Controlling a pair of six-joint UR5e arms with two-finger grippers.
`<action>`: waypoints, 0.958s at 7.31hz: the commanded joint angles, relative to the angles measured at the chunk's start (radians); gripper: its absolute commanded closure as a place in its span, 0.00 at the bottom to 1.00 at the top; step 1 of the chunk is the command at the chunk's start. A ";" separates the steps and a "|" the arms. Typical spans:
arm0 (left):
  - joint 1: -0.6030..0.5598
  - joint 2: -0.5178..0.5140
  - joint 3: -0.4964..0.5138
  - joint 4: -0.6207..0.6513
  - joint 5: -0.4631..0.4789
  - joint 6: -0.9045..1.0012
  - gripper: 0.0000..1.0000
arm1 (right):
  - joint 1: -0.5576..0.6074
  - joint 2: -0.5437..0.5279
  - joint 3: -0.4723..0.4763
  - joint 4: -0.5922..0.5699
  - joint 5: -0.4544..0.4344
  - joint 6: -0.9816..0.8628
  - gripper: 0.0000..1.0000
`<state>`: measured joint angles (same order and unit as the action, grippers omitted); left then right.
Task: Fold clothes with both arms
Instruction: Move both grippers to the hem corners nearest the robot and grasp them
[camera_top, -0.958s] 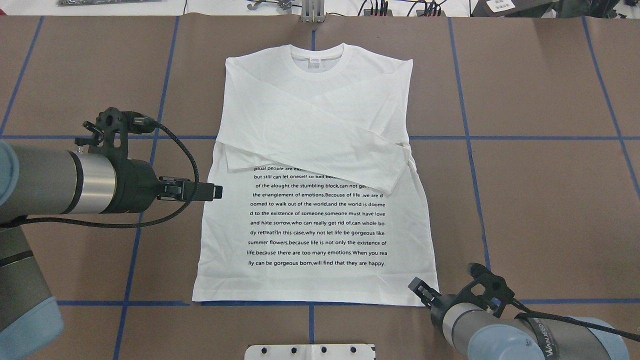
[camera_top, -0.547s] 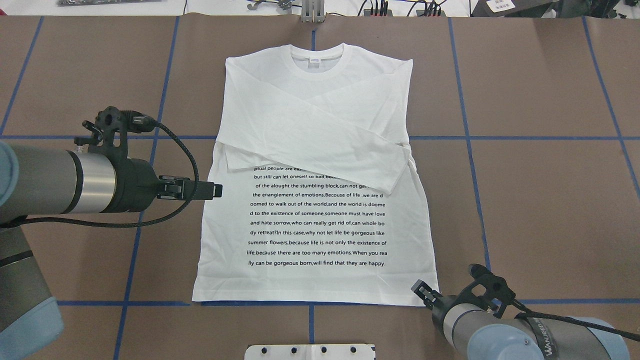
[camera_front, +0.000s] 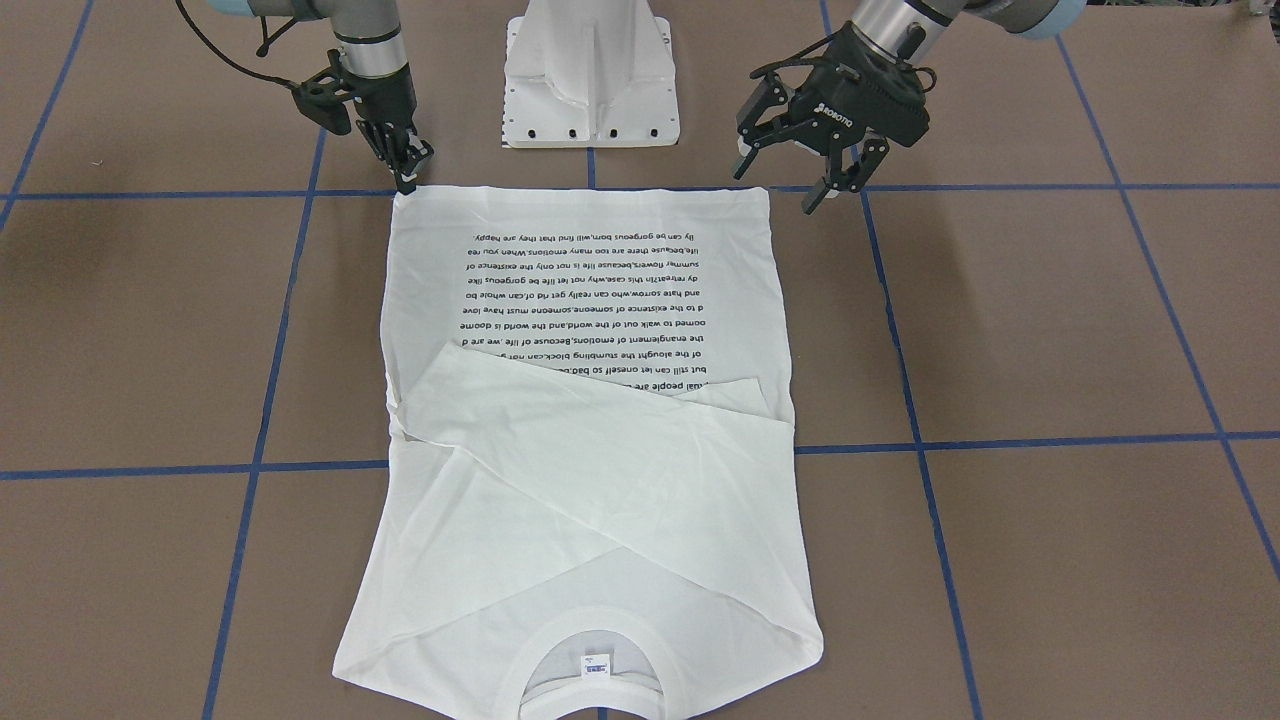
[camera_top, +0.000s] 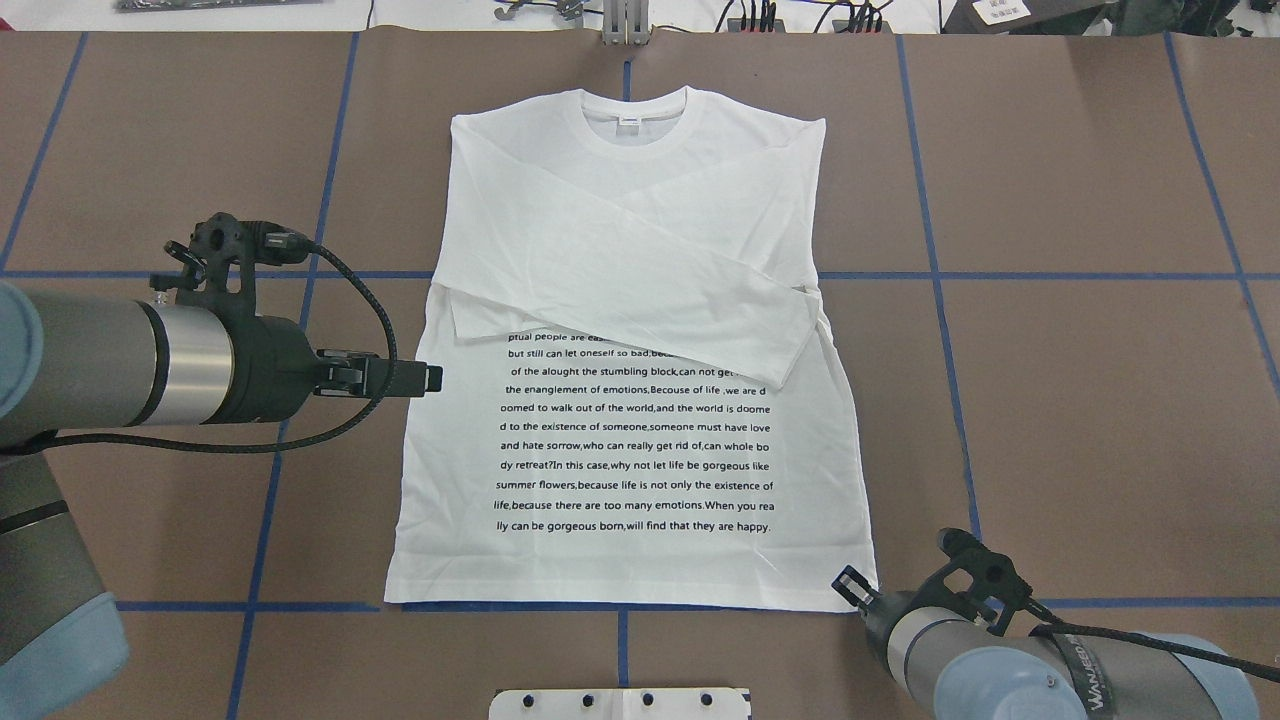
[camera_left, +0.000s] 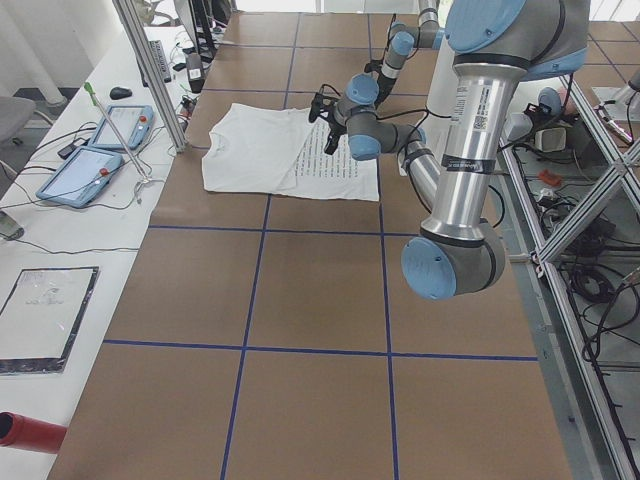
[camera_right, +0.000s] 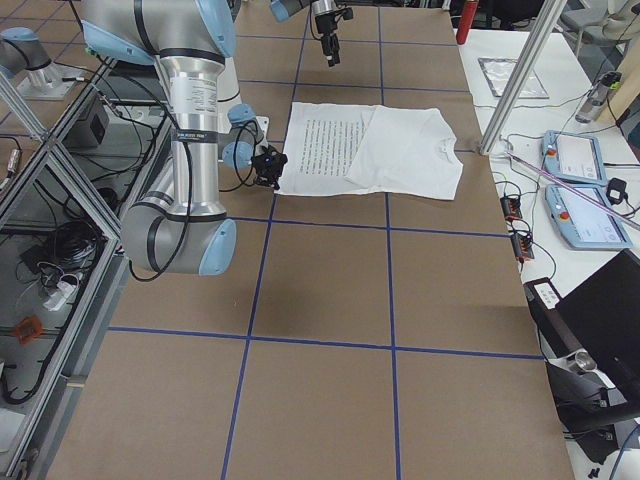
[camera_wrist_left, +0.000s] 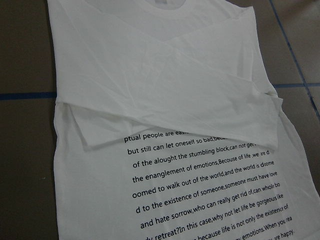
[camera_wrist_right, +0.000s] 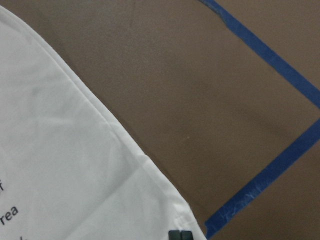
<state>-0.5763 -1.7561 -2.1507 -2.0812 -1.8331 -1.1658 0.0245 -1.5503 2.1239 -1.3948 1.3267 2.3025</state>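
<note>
Since a second ago the right tool (camera_front: 408, 172) has shifted slightly outward and back toward the robot. The left tool (camera_front: 785, 180) has drawn back by a hair, and the cloth has not stirred.

The right tool points down at the surface (camera_top: 1080, 400). Its dark fingertips (camera_wrist_right: 175, 235) stand almost together, with only a thin slit between them in the wrist view. They sit right at the hem corner (camera_wrist_right: 185, 220) of the white long-sleeved T-shirt (camera_top: 640, 250), touching its edge. Whether any cloth is pinched between them cannot be told. A blue tape line (camera_wrist_right: 265, 175) runs just beside this tool, along the hem.

The left tool hangs with its fingers spread wide and holds nothing. It is raised clear of the surface beside the shirt's edge on the robot's left. From overhead it is level with the upper lines of print.

The shirt lies flat and face up, with its hem on the tools' side. From the right tool the hem runs straight across toward the left tool's side. Just beyond the hem is the block of black text (camera_top: 635, 440). Past that, the two sleeves (camera_top: 640, 290) lie folded and crossed over the chest, and the upper one covers the top line of text. Farthest from both tools is the ribbed round collar (camera_top: 633, 125) with its small neck label (camera_front: 596, 664).

Behind the tools, between the two arms, stands the white pedestal base (camera_front: 590, 70).
</note>
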 joint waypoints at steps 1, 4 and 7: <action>0.013 -0.002 0.002 0.004 0.003 -0.085 0.06 | 0.003 -0.005 0.042 -0.013 0.000 0.000 1.00; 0.163 0.053 0.040 0.081 0.091 -0.256 0.11 | -0.006 0.003 0.102 -0.102 0.014 0.000 1.00; 0.272 0.014 0.169 0.079 0.138 -0.368 0.15 | -0.012 0.009 0.102 -0.101 0.016 -0.002 1.00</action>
<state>-0.3460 -1.7313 -2.0081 -2.0064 -1.7048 -1.4861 0.0155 -1.5445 2.2255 -1.4962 1.3419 2.3016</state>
